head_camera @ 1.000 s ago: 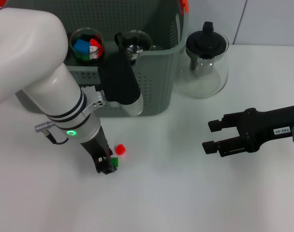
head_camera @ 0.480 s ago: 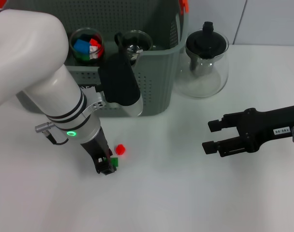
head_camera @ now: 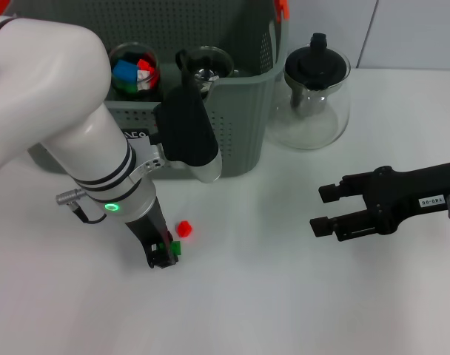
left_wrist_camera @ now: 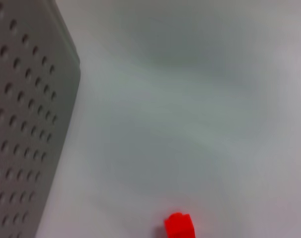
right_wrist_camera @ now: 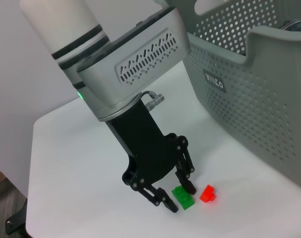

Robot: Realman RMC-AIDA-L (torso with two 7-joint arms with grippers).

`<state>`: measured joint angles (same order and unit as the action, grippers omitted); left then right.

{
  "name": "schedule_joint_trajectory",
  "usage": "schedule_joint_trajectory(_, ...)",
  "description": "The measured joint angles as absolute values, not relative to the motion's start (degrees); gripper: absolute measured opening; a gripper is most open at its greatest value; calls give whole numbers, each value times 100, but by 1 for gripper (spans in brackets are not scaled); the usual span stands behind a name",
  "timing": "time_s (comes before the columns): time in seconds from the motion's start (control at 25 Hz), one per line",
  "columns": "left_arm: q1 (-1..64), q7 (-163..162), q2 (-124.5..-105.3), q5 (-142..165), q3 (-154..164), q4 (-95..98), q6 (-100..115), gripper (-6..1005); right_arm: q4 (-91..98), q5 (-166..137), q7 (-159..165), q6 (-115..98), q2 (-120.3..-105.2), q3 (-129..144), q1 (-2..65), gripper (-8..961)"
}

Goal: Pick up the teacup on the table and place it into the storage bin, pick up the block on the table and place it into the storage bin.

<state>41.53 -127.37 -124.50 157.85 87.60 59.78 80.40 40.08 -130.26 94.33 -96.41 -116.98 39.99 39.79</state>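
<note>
Two small blocks lie on the white desk point(head_camera: 284, 296) just in front of the storage bin point(head_camera: 240, 140): a green block point(right_wrist_camera: 183, 197) and a red block point(head_camera: 183, 228), close beside each other but apart. The storage bin is a grey-green perforated basket with an orange clip at its rim, standing toward the desk's far edge; inside it sit two glass teacups, one point(head_camera: 132, 70) filled with blue, red and white blocks, the other point(head_camera: 205, 65) beside it. A glass teapot point(head_camera: 314, 92) with a black lid stands just beside the bin.

The left end effector point(head_camera: 164, 253) is down at the desk, its fingers open around the green block; the right wrist view shows a fingertip on each side of it, whether touching cannot be told. The left wrist view shows only the red block and the bin wall. The right end effector point(head_camera: 323, 208) hovers open and empty near the desk's right edge.
</note>
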Motion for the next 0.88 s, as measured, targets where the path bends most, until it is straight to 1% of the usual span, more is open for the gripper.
schedule_joint_trajectory(0.16, 4179, -12859, -12449, 15785, 8745, 5967, 8038, 372, 4007, -13025, 9431, -9641, -11698, 3999, 3967, 822)
schedule_joint_trajectory(0.32, 4193, -12980, -12436, 15787, 8722, 6051, 8055, 262, 4007, -13025, 9425, -9641, -11698, 3999, 3945, 821)
schedule_joint_trajectory(0.44, 4087, -13134, -12439, 15762, 8678, 6421, 8226, 180, 4008, -13025, 9417, -9641, -11698, 3999, 3934, 821)
schedule_joint_trajectory(0.68, 3671, -13589, -12468, 14605, 7715, 7917, 9232, 184, 4008, -13026, 9423, -9661, -11687, 3999, 3920, 822)
schedule_joint_trajectory(0.76, 3500, -13592, -12462, 13654, 7104, 8262, 9518, 186, 4007, -13026, 9429, -9668, -11685, 3999, 3907, 822)
schedule_joint_trajectory(0.88, 3419, -13279, -12421, 12152, 6208, 8340, 9841, 188, 4008, -13026, 9444, -9663, -11679, 3999, 3895, 822)
